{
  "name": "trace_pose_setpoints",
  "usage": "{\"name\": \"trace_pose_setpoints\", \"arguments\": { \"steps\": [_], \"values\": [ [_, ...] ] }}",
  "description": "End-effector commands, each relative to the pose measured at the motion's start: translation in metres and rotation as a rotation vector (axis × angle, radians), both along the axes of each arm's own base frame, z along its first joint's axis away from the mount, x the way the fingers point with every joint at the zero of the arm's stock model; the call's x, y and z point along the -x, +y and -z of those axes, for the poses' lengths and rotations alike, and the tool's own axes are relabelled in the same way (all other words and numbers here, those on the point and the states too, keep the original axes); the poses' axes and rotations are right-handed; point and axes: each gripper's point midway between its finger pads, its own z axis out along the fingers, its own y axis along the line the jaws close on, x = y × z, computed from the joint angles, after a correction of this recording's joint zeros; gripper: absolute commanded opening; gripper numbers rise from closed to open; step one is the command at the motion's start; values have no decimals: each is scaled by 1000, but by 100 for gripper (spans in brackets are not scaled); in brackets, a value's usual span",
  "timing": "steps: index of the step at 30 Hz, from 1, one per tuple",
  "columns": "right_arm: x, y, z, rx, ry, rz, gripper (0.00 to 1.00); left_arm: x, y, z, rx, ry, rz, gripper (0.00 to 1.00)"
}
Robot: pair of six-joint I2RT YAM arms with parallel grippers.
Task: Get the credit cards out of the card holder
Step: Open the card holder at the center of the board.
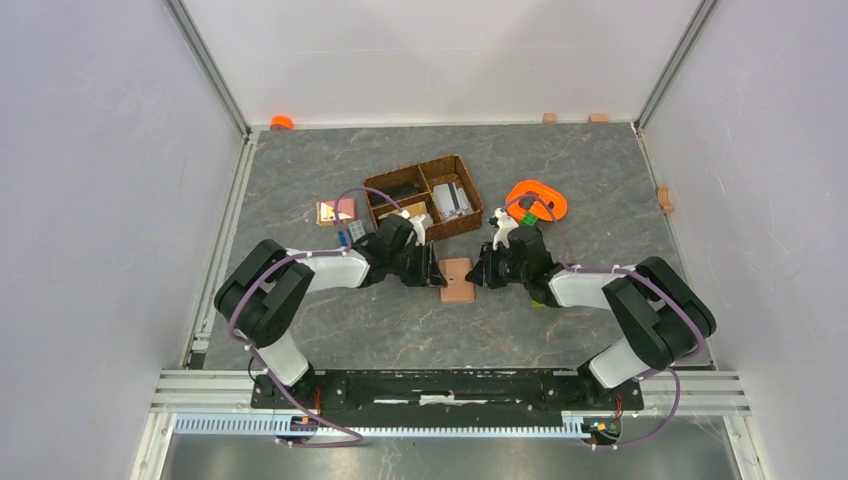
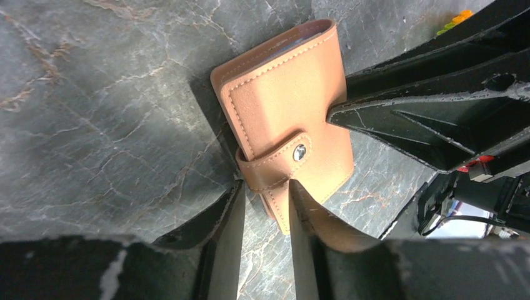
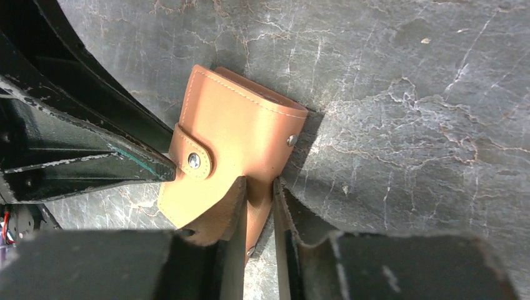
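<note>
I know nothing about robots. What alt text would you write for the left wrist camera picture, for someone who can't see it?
A closed tan card holder, its snap strap fastened, lies on a grey marbled table. The left gripper straddles its strap edge from the picture's bottom, and the right gripper reaches its right edge.

A brown woven basket (image 1: 422, 196) stood on the grey table (image 1: 300, 160), between a pink-and-tan flat piece (image 1: 336, 211) and an orange oval piece (image 1: 550, 190).
</note>
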Motion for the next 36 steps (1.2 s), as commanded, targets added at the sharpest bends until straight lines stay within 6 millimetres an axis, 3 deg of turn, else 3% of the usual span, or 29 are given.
{"name": "trace_pose_setpoints", "arguments": {
  "steps": [1,6,9,13,17,19,24,29,33,36],
  "values": [
    [-1,-6,6,42,14,12,15,-15,4,-29,18,-114,-63,37],
    [-4,-8,-8,37,-43,11,0,-21,29,-67,40,-287,-170,38],
    [-6,-6,-21,15,-94,-1,0,-23,50,-93,70,-407,-267,46],
    [-6,-3,-44,-38,-176,-20,0,-18,69,-117,125,-508,-343,65],
    [-1,1,-67,-118,-262,-41,0,-16,77,-131,156,-570,-368,67],
    [1,2,-76,-148,-290,-50,0,-15,74,-131,170,-574,-351,69],
    [6,7,-85,-180,-308,-78,0,-8,43,-118,182,-506,-219,69],
    [8,11,-91,-183,-324,-96,0,6,18,-122,222,-522,-121,68],
    [9,15,-93,-168,-341,-104,0,16,1,-124,230,-531,-48,61],
    [11,18,-93,-167,-342,-113,0,19,-11,-112,194,-497,-7,57]
  ]
}}
